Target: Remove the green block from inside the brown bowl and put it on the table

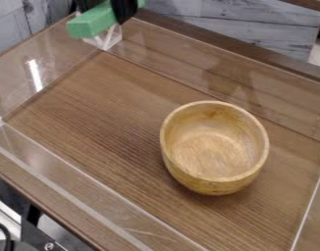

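The green block point(88, 26) hangs above the table's far left corner, tilted, well clear of the brown bowl point(215, 147). Only the dark tip of my gripper point(113, 13) shows at the top edge of the view, and it is shut on the block's upper right end. The bowl stands empty on the table point(97, 118), right of centre, its inside bare and showing the wood grain.
Low clear acrylic walls point(100, 35) run round the tabletop, and one corner piece stands right under the block. A pale wall panel point(254, 29) lies behind the far edge. Dark frame parts point(12, 230) sit below the front left edge.
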`<state>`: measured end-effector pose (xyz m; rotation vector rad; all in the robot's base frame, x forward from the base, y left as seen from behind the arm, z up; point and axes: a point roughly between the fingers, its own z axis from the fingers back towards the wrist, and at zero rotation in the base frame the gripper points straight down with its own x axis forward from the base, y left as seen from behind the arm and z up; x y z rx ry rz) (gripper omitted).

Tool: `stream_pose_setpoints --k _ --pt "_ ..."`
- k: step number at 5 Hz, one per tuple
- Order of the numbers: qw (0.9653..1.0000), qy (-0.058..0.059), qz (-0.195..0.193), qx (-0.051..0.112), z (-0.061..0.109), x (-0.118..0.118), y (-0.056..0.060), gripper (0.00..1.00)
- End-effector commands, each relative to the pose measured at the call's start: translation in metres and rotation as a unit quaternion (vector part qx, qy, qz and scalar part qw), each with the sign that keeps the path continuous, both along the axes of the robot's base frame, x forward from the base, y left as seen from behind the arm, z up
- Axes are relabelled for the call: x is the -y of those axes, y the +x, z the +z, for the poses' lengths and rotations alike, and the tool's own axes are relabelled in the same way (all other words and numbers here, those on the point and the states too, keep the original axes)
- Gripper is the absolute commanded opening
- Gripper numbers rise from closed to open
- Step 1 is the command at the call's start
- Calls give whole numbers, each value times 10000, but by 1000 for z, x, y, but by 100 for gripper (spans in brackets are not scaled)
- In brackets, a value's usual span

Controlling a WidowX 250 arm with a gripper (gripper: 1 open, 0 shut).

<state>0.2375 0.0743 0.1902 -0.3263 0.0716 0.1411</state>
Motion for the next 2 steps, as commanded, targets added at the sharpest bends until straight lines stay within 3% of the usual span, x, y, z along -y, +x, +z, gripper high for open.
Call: stream_pose_setpoints --k 1,2 --pt "9992 122 -141 350 -3 -10 -5 0" --pt "9987 148 -295 391 -27 -13 -9 0"
